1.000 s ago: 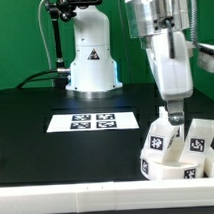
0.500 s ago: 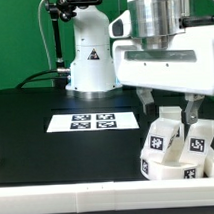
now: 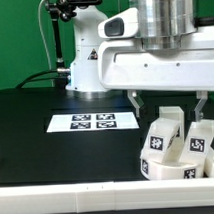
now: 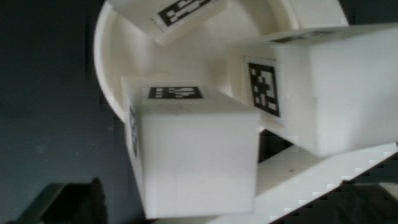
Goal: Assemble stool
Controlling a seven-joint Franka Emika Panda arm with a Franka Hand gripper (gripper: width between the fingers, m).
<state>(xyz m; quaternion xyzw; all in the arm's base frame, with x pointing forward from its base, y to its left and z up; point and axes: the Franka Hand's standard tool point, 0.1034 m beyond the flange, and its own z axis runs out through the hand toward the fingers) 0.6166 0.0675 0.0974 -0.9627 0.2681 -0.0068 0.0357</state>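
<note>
Stool (image 3: 178, 145) seemingly just below pincer (image 3: 168, 105)

Round white seat (image 4: 134, 70) over dark surface (image 4: 45, 100). Tagged leg (image 4: 196, 150) stands on it, close to the lens. Second tagged leg (image 4: 329, 95) just beside it. Dark blurred shape at frame edge, possibly a gripper finger (image 4: 71, 203).
</note>
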